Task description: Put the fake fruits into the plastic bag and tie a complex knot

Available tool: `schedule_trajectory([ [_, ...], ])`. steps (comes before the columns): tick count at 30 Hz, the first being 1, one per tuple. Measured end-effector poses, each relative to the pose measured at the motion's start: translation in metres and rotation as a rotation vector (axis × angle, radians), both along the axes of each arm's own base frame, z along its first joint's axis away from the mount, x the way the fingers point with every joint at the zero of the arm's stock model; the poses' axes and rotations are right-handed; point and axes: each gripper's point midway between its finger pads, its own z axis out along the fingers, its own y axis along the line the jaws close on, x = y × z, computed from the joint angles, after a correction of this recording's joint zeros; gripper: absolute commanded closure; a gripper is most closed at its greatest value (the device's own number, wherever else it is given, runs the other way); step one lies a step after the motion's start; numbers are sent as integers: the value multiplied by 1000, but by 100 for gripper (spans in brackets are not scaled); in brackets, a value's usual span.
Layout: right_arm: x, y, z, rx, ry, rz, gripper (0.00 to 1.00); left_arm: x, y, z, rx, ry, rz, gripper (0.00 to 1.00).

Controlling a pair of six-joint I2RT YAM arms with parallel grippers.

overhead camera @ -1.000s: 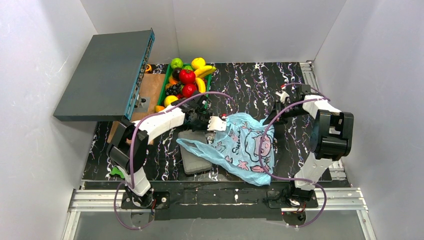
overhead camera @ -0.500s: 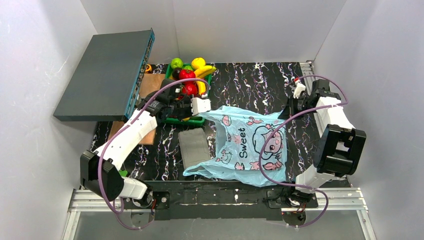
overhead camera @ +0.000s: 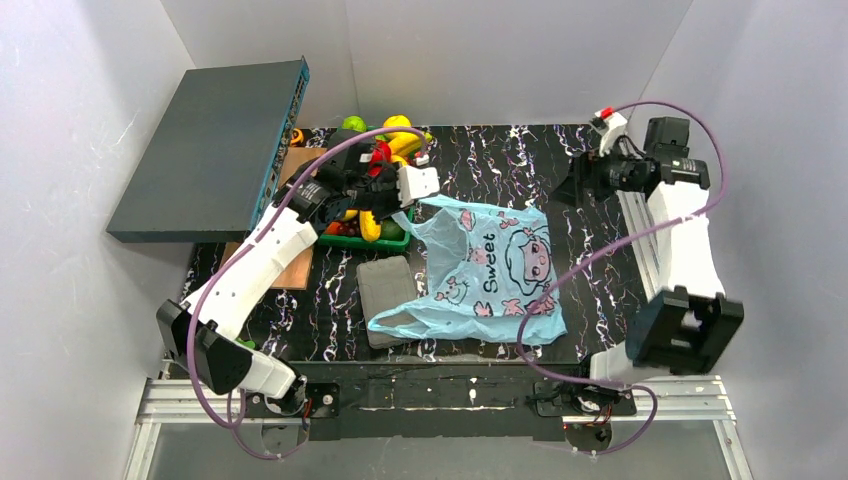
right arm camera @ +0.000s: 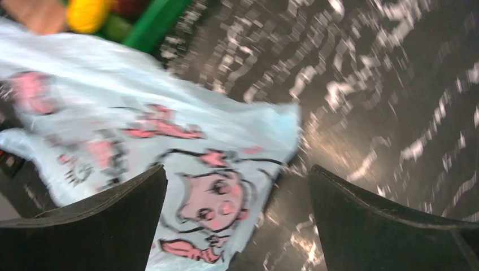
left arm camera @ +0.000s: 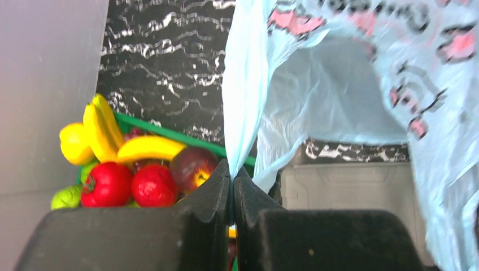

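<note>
The light-blue plastic bag [overhead camera: 490, 265] lies flat on the table, printed side up. My left gripper [overhead camera: 405, 200] is shut on one handle strip of the bag [left arm camera: 240, 113], holding it up over the green tray's near end. The fake fruits [overhead camera: 385, 145] are piled in that tray: bananas, red apples and a plum [left arm camera: 135, 169]. At the back right my right gripper [overhead camera: 583, 182] hangs open above the table. Its fingers [right arm camera: 113, 220] are clear of the bag. The knot is out of view.
A grey ribbed case [overhead camera: 390, 298] lies under the bag's left edge. A large dark box [overhead camera: 215, 150] leans at the back left beside a wooden board [overhead camera: 305, 165]. The green tray [overhead camera: 350, 238] stands between them and the bag. White walls enclose the table.
My right gripper let go of the bag, opened and pulled back to the far right. My left gripper carried the handle up over the tray, and the bag spread out flat.
</note>
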Motion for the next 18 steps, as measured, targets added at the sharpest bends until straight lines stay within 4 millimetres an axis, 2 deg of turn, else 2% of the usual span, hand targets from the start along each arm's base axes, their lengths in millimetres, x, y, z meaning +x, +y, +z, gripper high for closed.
schedule_trajectory([
  [2, -16, 28, 32, 2, -102, 79, 0, -2, -12, 11, -16, -3, -16, 100],
  [5, -60, 91, 80, 13, -309, 263, 0, -6, -26, 17, -24, 18, -29, 100],
  [7, -93, 126, 99, 33, -418, 377, 0, -8, -30, 18, -26, 39, -23, 100],
  [8, -103, 137, 104, 45, -450, 408, 0, -8, -31, 19, -27, 45, -19, 100],
  [11, -118, 164, 111, 67, -537, 458, 0, -11, -35, 23, -36, 65, -14, 100],
  [14, -110, 187, 107, 85, -568, 462, 0, -15, -39, 30, -53, 74, -14, 100],
  [18, -90, 213, 67, 70, -532, 457, 0, -22, -43, 34, -80, 101, -27, 100],
])
